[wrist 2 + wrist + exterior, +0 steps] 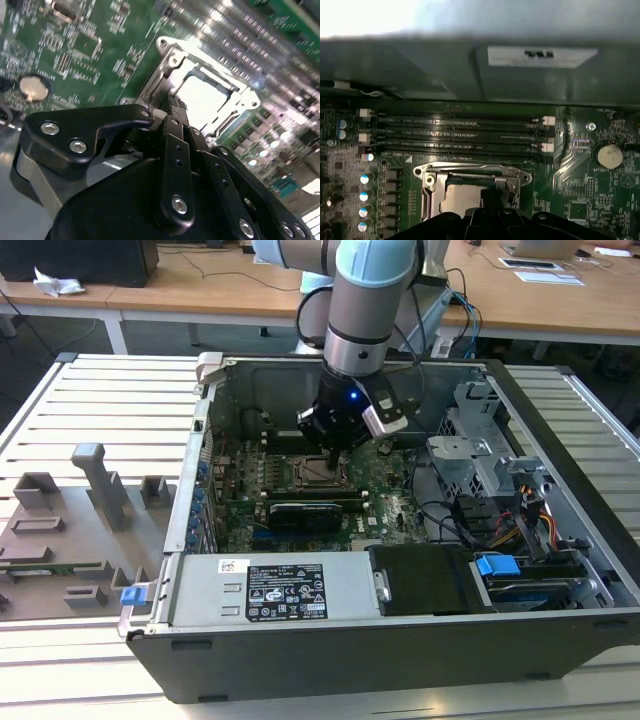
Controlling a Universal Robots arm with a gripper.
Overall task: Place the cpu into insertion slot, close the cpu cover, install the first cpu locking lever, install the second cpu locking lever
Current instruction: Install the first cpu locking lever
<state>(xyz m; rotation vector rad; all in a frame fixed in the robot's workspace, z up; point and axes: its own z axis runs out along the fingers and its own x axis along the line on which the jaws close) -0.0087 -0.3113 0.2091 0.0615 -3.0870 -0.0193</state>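
In the exterior view my gripper (335, 445) reaches down into the open computer case, just above the insertion slot (318, 472) on the green motherboard. The second wrist view has the black fingers pressed together, their tips (174, 105) at the near edge of the socket. The cpu (205, 95) lies flat in the socket, its pale metal top showing through the window of the cpu cover (170, 62). The cover lies down over the chip. The first wrist view looks over the gripper (491, 200) at the cpu (460, 197) and the silver cover frame (470, 171). I can make out the locking levers.
Long black memory slots (460, 135) run beside the socket, and a coin battery (609, 156) sits on the board. The case holds a power supply box (270, 590), a drive cage (480, 455) and loose cables (500, 525). A grey fixture plate (70, 530) lies outside at the exterior view's left.
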